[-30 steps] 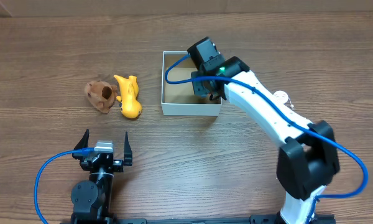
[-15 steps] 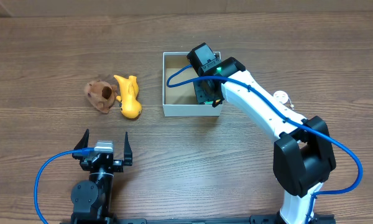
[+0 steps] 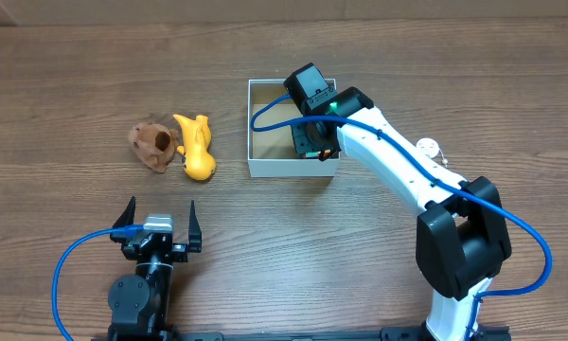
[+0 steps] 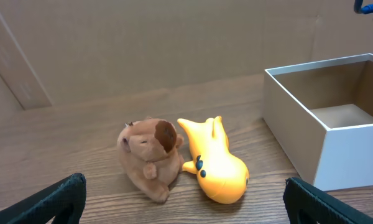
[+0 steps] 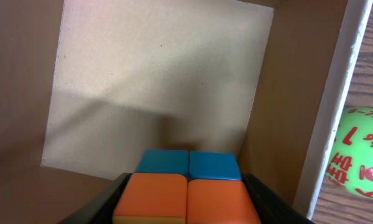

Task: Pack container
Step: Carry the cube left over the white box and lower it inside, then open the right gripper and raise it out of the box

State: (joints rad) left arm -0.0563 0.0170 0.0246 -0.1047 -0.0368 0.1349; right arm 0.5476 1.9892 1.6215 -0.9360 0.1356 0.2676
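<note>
The container point(image 3: 265, 166) is a square white-walled box with a brown cardboard inside, at the table's middle back; it also shows in the left wrist view point(image 4: 354, 152) and the right wrist view point(image 5: 161, 81). My right gripper point(image 5: 186, 199) is inside the container, shut on a puzzle cube with orange and blue tiles point(image 5: 186, 186), held well above the floor. In the overhead view the right gripper point(image 3: 312, 137) covers the box's right part. A brown plush toy point(image 3: 153, 147) and a yellow toy point(image 3: 197, 152) lie left of the container. My left gripper point(image 3: 157, 230) is open and empty near the front.
A green ball with red numbers point(image 5: 360, 155) lies outside the container's right wall; it is hidden under the right arm in the overhead view point(image 3: 428, 147). A blue cable loops from each arm.
My right gripper has moved down and a little toward the front inside the container with the cube. The left arm and the toys have not moved.
</note>
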